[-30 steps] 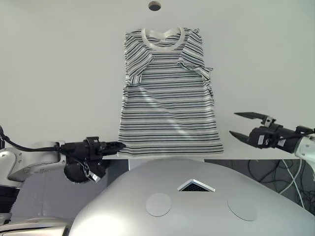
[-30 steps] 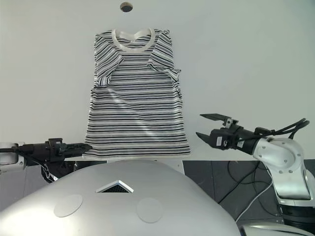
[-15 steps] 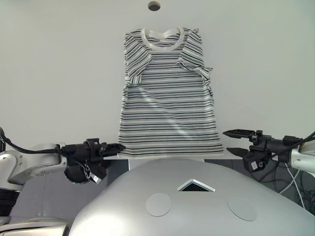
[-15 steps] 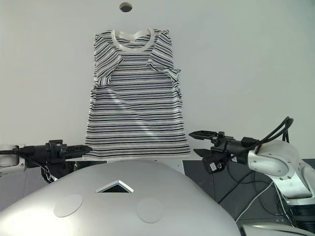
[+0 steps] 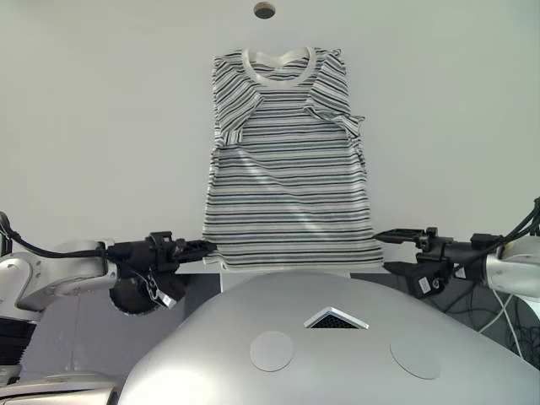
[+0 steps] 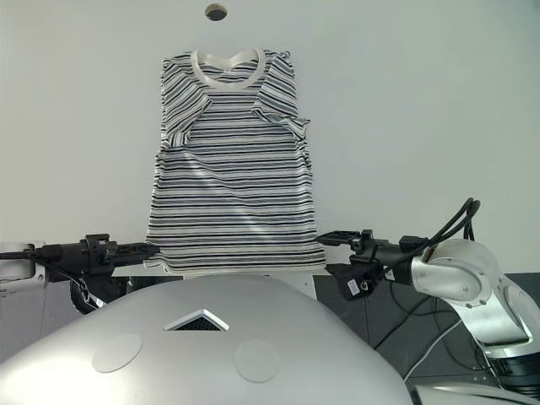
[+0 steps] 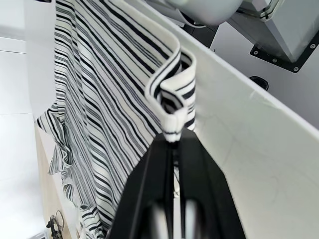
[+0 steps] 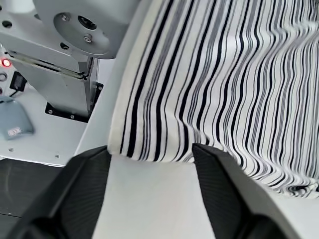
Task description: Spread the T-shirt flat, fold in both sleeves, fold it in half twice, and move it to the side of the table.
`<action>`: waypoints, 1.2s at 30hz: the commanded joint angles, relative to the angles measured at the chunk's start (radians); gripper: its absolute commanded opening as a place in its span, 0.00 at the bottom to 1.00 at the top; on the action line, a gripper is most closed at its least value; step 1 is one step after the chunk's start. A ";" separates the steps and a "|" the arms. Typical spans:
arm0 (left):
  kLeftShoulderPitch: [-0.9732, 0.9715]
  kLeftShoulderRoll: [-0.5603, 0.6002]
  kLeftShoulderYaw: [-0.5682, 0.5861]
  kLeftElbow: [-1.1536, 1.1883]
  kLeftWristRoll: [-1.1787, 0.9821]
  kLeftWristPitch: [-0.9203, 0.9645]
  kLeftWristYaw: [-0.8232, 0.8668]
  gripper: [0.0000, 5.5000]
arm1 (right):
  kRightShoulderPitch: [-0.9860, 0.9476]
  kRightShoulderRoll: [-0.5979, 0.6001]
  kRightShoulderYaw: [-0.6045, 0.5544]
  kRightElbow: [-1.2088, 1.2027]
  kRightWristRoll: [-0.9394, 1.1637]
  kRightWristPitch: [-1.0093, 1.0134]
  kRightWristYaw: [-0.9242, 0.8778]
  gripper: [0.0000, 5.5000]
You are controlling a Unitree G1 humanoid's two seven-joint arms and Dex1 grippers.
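T-shirt [image 5: 291, 160] lies face up on the white tabletop [image 5: 101, 126], collar [image 5: 279, 66] at the far side and hem along the near edge. Both sleeves look turned in over the chest, so the step in hand is most likely the first fold in half, hem up to collar. The left claw [image 5: 202, 248] is pressed together on the left hem corner [image 7: 172, 112], and the left wrist view shows a small loop of striped cloth standing up out of the pinch. The right claw [image 5: 384, 250] is spread at the tabletop's near edge, its fingers either side of the right hem corner [image 8: 129, 144] and, as far as I can tell, not touching the cloth. To do this well, the right claw should bite as close to its corner as the left one has, taking both layers of the hem rather than only the top one. The two corners should then rise together and level, with the hem kept lightly taut between them so that it does not sag in the middle. The carry toward the collar should be high enough that the body of the shirt peels off the tabletop and is not dragged along it. The right sleeve [image 5: 337, 110] is rumpled and could catch or flip out, so the hem should be laid down squarely over it and released only once it rests flat.
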 commanded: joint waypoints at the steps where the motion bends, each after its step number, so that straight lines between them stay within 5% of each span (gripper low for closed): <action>1: -0.014 0.017 -0.007 -0.002 0.001 0.010 -0.009 0.00 | -0.005 -0.003 0.019 -0.046 0.029 0.070 0.022 0.39; 12: -0.027 0.007 -0.030 0.016 0.011 0.009 0.007 0.00 | -0.030 -0.005 0.082 -0.036 0.031 0.054 0.008 0.01; 20: -0.008 0.016 -0.046 0.006 -0.073 0.052 -0.005 0.00 | 0.006 -0.014 0.045 -0.016 0.042 0.051 -0.005 0.01; 27: 0.083 0.151 -0.098 -0.082 -0.641 0.369 -0.220 0.00 | 0.108 0.034 -0.110 -0.041 0.203 0.051 -0.028 0.01; 36: 0.220 0.187 0.048 -0.119 -1.165 0.352 -0.454 0.00 | 0.256 0.101 -0.386 -0.098 0.473 -0.063 0.060 0.01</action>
